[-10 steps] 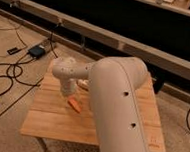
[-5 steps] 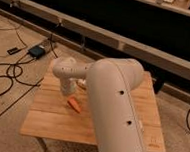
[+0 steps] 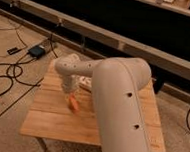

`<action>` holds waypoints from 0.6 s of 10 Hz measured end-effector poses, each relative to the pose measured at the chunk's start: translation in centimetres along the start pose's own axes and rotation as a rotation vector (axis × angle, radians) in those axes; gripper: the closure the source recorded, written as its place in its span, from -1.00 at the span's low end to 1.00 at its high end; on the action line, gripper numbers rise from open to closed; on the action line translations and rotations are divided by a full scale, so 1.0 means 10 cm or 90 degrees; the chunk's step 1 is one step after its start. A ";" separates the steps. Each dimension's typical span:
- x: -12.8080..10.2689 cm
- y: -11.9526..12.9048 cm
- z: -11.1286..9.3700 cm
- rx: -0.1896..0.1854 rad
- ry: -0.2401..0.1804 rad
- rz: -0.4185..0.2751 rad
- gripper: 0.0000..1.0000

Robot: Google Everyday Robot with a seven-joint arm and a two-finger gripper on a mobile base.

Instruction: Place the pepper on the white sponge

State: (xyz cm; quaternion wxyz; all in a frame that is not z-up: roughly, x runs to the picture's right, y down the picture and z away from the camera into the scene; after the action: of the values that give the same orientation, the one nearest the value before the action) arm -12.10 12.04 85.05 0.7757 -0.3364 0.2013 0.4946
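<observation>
The orange pepper lies on the wooden table, left of its middle. My gripper reaches down from the white wrist right onto the pepper's upper end and is shut on it, with the orange tip sticking out below. The big white arm covers the table's right half. A small pale thing peeks out behind the wrist; I cannot tell whether it is the white sponge.
Black cables and a dark box lie on the floor to the left of the table. A long dark wall with a pale rail runs behind it.
The gripper has closed around the pepper's upper end. The pepper has turned a little more upright, and the arm has barely shifted.
</observation>
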 end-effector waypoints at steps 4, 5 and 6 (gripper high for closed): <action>0.29 -0.15 -0.53 0.003 -0.018 0.084 1.00; 0.44 -0.33 -0.64 0.017 -0.015 0.124 1.00; 0.57 -0.49 -0.73 0.031 -0.012 0.159 1.00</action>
State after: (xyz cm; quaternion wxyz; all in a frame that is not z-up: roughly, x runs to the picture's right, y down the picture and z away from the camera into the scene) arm -5.06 9.00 77.95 0.7180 -0.2850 0.2461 0.5854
